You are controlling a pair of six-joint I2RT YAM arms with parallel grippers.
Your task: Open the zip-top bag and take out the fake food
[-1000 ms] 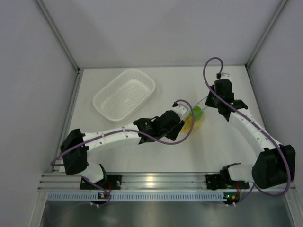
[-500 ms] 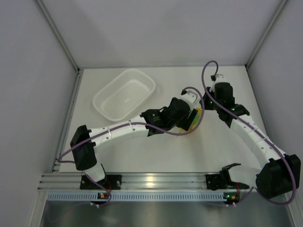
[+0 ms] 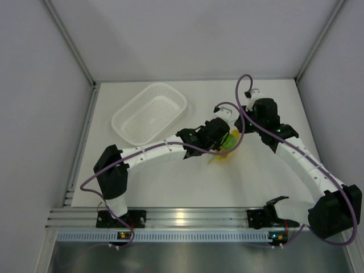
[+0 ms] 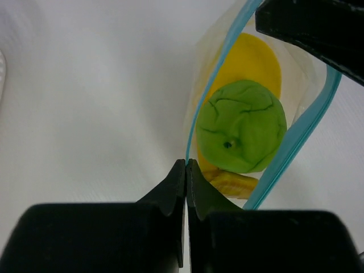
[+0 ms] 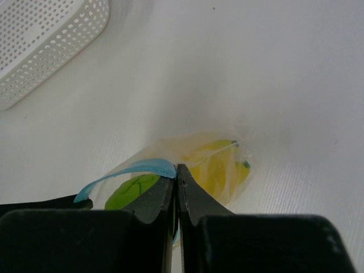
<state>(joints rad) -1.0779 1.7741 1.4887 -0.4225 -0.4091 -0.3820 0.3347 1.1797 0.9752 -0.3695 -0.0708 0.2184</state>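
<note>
The clear zip-top bag (image 3: 230, 145) hangs between my two grippers near the table's middle, its blue zip strip (image 4: 193, 108) parted into an open mouth. Inside lies the fake food: a green ball-like fruit (image 4: 244, 126), a yellow-orange oval fruit (image 4: 250, 60) behind it, and a yellow banana bunch (image 4: 230, 183) below. My left gripper (image 4: 186, 163) is shut on one side of the blue strip. My right gripper (image 5: 176, 169) is shut on the other side of the strip (image 5: 142, 169), with the banana bunch (image 5: 219, 165) showing through the plastic beyond it.
A white perforated basket (image 3: 149, 112) stands at the back left of the table, also at the upper left corner of the right wrist view (image 5: 40, 40). Walls enclose the table on three sides.
My left arm has swung right and back to the bag, and its gripper has gone from open to shut on the zip strip. The right gripper has shifted slightly left.
</note>
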